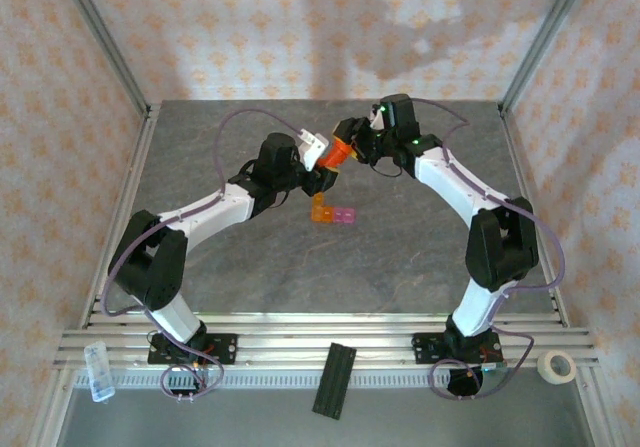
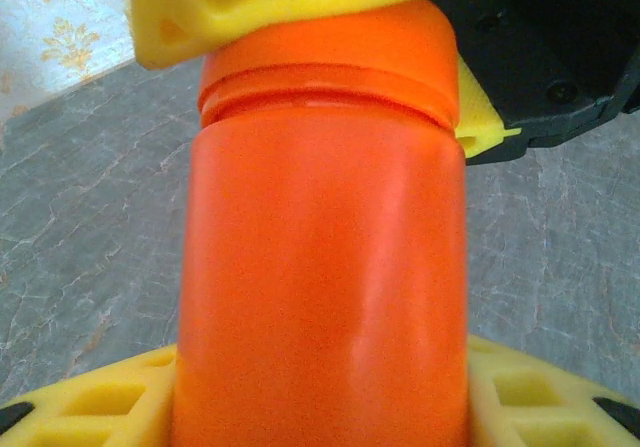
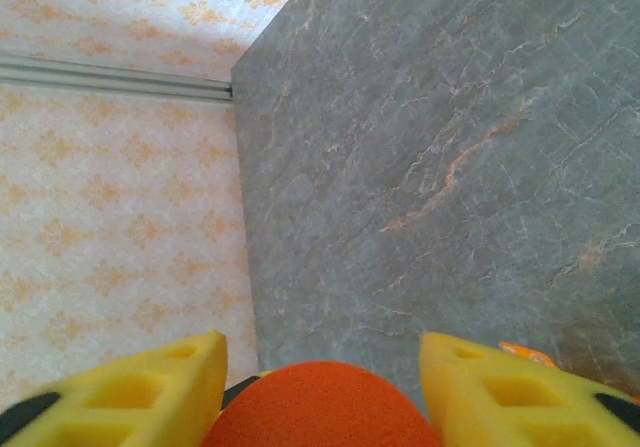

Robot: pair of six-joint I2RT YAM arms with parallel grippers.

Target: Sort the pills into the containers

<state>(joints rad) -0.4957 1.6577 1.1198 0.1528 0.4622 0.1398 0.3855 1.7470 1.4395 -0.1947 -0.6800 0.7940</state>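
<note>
An orange pill bottle (image 1: 337, 153) (image 2: 325, 287) hangs tilted above the middle of the grey table. My left gripper (image 1: 326, 167) (image 2: 320, 397) is shut on its body, yellow fingers (image 2: 90, 402) on either side. My right gripper (image 1: 352, 137) (image 3: 320, 387) comes from the other side, and its yellow fingers (image 2: 250, 2) press on the bottle's orange cap (image 2: 330, 62) (image 3: 320, 407). The containers (image 1: 333, 213), a short strip with an orange end and pink cells, lie on the table just below the bottle. The pills are hidden from view.
Metal frame posts (image 1: 105, 42) and patterned walls enclose the table (image 1: 400, 257). On the near rail lie a black bar (image 1: 335, 379), a clear plastic piece (image 1: 98, 370) at the left and a tape roll (image 1: 556, 366) at the right.
</note>
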